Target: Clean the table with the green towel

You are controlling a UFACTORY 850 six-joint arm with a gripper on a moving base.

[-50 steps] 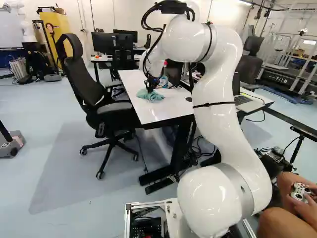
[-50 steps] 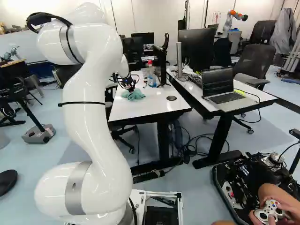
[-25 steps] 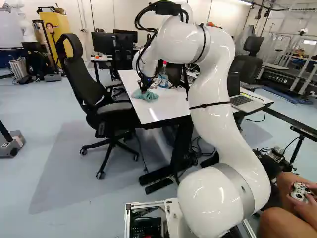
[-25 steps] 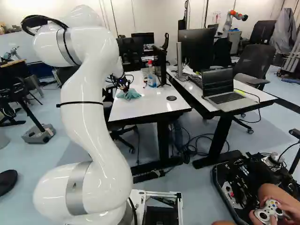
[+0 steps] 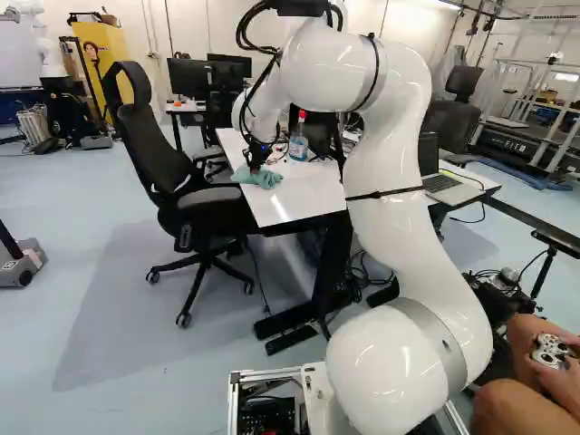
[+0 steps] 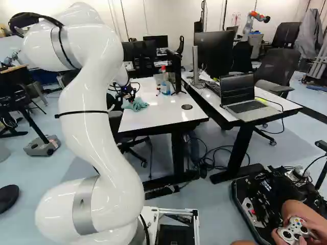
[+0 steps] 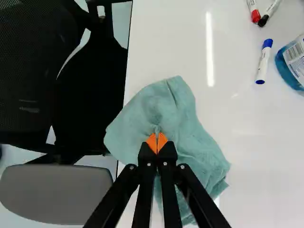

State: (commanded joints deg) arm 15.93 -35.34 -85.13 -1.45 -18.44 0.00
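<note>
Pinching a light blue-green cloth towel, the black two-finger gripper holds it on the shiny white desk. It looks wrinkly, and one side pokes past the edge.

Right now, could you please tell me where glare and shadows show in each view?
Wrist view: a bright glare strip on the glossy white tabletop, near the green cloth towel; left base view: a broad shadow on the pale floor around the black mesh chair; right base view: highlights on the glossy white arm.
</note>
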